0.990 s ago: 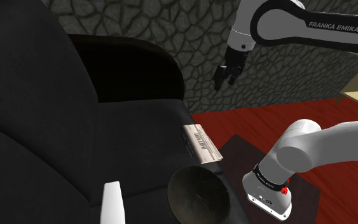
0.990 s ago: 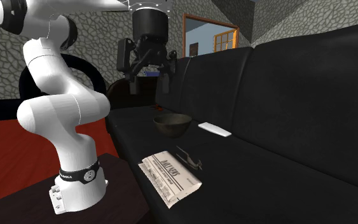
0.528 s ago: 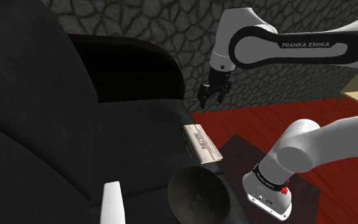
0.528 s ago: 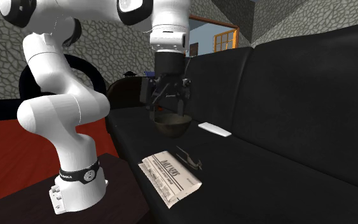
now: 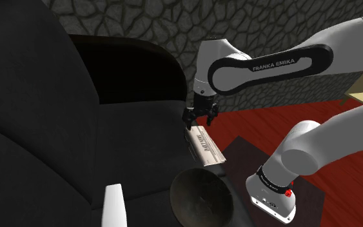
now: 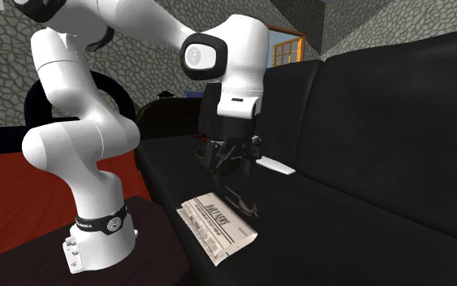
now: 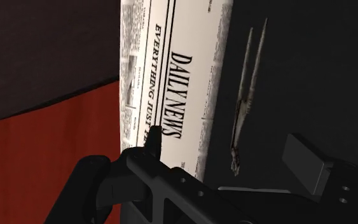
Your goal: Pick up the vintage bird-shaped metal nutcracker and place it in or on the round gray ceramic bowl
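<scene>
Working over a long black sofa (image 6: 364, 114), the white arm (image 5: 270, 61) bent down from the shoulder view's right toward the seat. On that seat, nearest in the second exterior view, a folded newspaper (image 6: 217, 229); farther along, a round dark grey bowl (image 5: 198, 197); farther again, a flat white slab (image 6: 273, 166). Poised above the newspaper's end away from the bowl, by the shoulder view: the black gripper (image 5: 197, 120), spread wide and clasping nothing, one finger (image 7: 152, 143) showing against the newsprint in the wrist view and the other against bare cushion. Lying flat just right of the newspaper in the second exterior view, on the backrest side, apart from both fingers though framed between them in the wrist view: the nutcracker (image 6: 241, 202), thin, dull metal, two long handles close together. Reads as the approach step: pick-up not yet made, placing wholly to come. Next, most likely: shift a little toward the backrest to centre on the slim body, keep the fingers set across its length, lower nearly to the cushion, close without snagging the paper's edge. Then lift and carry farther along the seat to the bowl.
</scene>
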